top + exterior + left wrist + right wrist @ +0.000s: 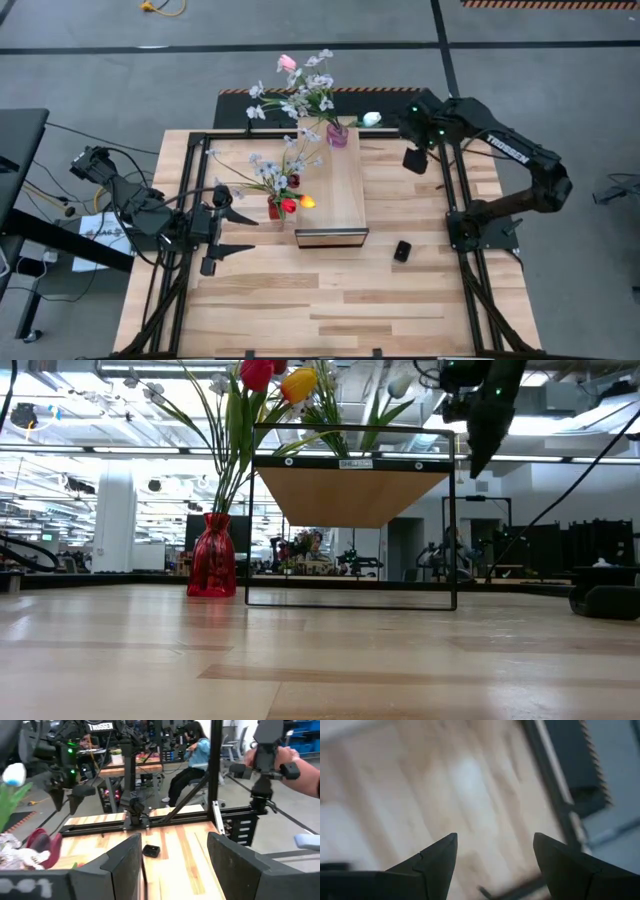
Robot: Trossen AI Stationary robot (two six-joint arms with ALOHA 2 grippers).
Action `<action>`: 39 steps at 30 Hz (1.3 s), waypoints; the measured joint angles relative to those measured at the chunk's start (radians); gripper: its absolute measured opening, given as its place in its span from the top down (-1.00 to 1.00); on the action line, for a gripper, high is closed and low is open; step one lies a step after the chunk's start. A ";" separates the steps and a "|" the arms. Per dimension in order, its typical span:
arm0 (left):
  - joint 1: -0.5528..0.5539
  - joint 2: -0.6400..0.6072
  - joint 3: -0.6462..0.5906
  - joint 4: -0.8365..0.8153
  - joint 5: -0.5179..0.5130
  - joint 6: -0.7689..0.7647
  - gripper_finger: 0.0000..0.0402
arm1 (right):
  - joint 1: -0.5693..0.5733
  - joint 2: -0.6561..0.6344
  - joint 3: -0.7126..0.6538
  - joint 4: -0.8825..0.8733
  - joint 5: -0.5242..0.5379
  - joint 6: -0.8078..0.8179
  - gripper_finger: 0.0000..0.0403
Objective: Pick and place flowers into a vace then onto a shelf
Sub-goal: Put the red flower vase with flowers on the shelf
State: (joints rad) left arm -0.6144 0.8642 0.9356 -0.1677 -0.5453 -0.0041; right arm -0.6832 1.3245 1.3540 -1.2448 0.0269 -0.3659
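left gripper (222,232): fingers apart, empty, above the worktop (400,300) near its left edge | right gripper (415,160): fingers apart, empty, raised near the far right corner | flowers (285,175): in a red vase (277,207) on the worktop beside the shelf (335,190); more flowers in a pink vase (337,134) at the shelf's far end | small black object (402,250) on the worktop right of the shelf

I see a pale wooden table (400,300), smooth with a soft sheen; the shelf (335,190) is matching light wood on thin black metal. The red vase (211,556) looks glossy, translucent glass. Gripper fingers (432,865) look matt black.
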 joint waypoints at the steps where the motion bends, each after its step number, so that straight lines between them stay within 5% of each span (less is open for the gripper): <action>1: 0.000 0.000 0.000 0.000 0.010 0.001 -0.08 | 0.000 -0.012 0.000 0.004 -0.044 0.000 -0.27; 6: 0.000 0.000 0.000 0.002 0.088 0.026 -0.08 | 0.000 -0.106 0.000 0.076 -0.341 -0.038 -0.27; 12: 0.000 0.000 -0.002 0.003 0.096 0.073 -0.08 | -0.001 -0.277 -0.078 0.280 -0.568 -0.016 -0.27; 28: -0.058 -0.025 -0.212 0.234 0.166 0.094 -0.08 | 0.002 -0.857 -0.761 1.049 -0.510 0.499 -0.27; 39: -0.152 -0.066 -0.273 0.247 0.262 0.062 -0.08 | 0.003 -1.086 -0.954 1.126 -0.519 0.533 -0.27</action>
State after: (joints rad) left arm -0.7662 0.7983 0.6628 0.0798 -0.2829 0.0580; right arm -0.6804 0.2380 0.3997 -0.1187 -0.4919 0.1673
